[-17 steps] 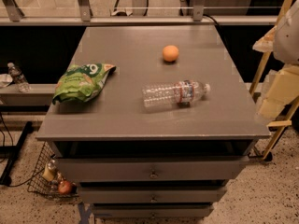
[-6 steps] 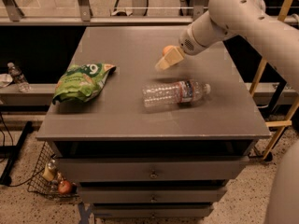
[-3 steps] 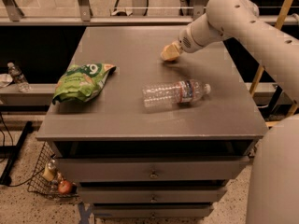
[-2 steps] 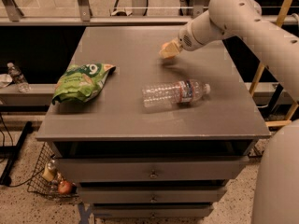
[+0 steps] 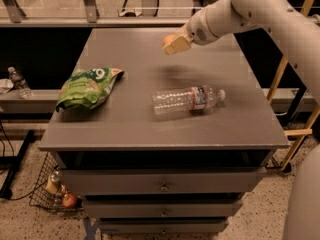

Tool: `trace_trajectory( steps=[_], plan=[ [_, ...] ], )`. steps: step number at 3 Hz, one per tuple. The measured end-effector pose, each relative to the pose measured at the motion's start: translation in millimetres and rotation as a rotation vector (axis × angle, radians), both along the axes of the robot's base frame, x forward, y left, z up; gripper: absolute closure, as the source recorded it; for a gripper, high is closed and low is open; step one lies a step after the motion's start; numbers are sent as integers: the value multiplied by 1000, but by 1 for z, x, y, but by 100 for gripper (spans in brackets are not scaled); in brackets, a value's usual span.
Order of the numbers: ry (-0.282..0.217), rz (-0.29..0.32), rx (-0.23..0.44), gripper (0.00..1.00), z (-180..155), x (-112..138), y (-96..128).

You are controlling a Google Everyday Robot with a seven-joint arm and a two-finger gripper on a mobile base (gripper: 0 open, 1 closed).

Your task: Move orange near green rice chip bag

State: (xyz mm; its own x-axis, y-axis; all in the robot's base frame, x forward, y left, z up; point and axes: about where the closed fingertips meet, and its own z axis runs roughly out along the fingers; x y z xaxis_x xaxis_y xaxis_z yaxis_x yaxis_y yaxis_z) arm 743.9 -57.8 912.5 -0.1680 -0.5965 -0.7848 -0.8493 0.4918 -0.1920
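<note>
Since the hand (image 5: 173, 42) hangs above the surface (image 5: 125, 126) pinching the orange (image 5: 168, 37), a slack grip could let that smooth round fruit drop and roll off the edge, or strike the water bottle (image 5: 187, 99) lying on my side of the hand. Only an orange sliver shows behind the fingers (image 5: 179, 44). Well apart from the hand lies the wrinkled green rice chip bag (image 5: 86, 86).

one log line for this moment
claw: shut on orange, above table rear | green rice chip bag: left, apart | water bottle: lying centre
</note>
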Motion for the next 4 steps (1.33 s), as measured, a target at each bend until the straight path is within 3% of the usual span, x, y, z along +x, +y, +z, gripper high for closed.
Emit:
trace_trajectory(
  steps=[1,3,4],
  plan=[
    [32,36,2,100,-9,-1,12],
    [65,405,-42,100,-14,-62,117],
    [97,582,-51,100,-22,-97,157]
  ],
)
